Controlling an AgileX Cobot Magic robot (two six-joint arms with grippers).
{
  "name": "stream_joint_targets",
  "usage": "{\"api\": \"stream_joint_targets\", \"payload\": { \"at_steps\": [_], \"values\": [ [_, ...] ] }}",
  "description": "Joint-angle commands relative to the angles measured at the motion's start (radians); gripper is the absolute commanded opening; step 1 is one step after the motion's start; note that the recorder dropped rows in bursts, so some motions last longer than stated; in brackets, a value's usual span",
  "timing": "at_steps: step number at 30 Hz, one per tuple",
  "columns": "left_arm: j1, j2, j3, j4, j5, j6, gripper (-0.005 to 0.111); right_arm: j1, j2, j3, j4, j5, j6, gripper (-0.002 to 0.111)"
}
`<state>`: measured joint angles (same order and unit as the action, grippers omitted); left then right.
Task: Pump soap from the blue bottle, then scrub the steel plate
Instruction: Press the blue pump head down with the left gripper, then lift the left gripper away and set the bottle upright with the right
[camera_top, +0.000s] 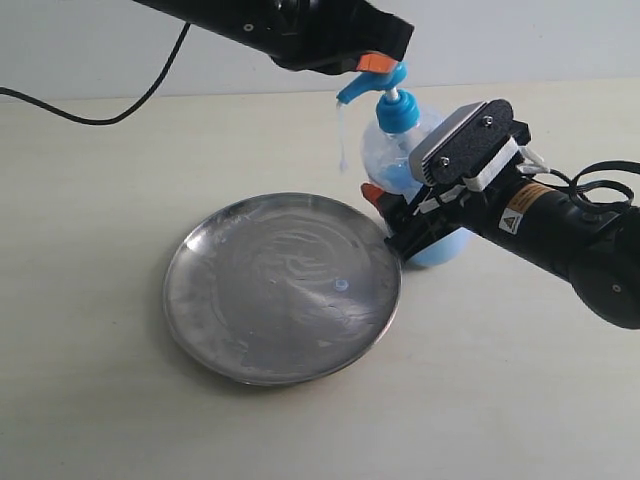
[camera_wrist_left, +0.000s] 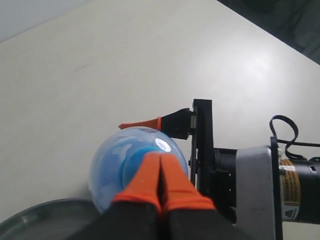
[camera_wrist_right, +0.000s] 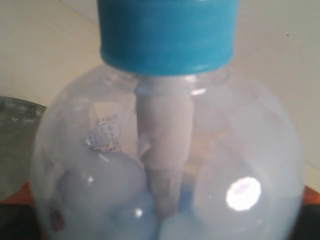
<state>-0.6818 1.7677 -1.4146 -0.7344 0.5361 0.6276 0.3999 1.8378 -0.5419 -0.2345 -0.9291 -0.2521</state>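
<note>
Cream-coloured flat tabletop (camera_top: 100, 200): carries the plate and the bottle. Its far edge meets a pale wall.
Round shallow grey steel plate (camera_top: 215, 330) (camera_wrist_left: 45, 220): lies flat near the middle of the tabletop, low rim up. Its shiny face shows thin whitish swirled smears.
Two black robot arms: the left one (camera_top: 250, 20) comes in over the far edge. The right one (camera_top: 580, 240) comes in from the right edge.
Clear round-bodied plastic blue bottle (camera_top: 395, 150) (camera_wrist_left: 112, 160) (camera_wrist_right: 165, 165): stands just beside the plate's rim, on the side toward the far edge and the right edge. It holds light blue liquid low down and bears a small label.
Right pincer (camera_top: 405, 215): grasping the blue bottle around its round body, one orange fingertip (camera_wrist_left: 140, 122) on each side, spread wide by the bottle's width.
Left pincer (camera_top: 377, 62) (camera_wrist_left: 160, 165): clenched, its two orange fingertips pressed together, set on top of the pump head.
Bright blue pump head (camera_top: 380, 85): the spout points out toward the plate. A matching blue collar (camera_wrist_right: 167, 35) sits below it.
Light blue creamy soap (camera_top: 342, 135): a thin pale strand hangs from the spout tip, over the tabletop at the plate's far rim. One small blob (camera_top: 341, 284) sits on the plate, toward the bottle.
</note>
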Motion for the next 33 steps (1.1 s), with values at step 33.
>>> {"api": "stream_joint_targets", "payload": {
  "at_steps": [33],
  "values": [
    [0.064,-0.172,-0.168,0.175,0.042,-0.064,0.0,0.008,-0.007,-0.004,0.01,-0.029,-0.003,0.0]
  ]
}}
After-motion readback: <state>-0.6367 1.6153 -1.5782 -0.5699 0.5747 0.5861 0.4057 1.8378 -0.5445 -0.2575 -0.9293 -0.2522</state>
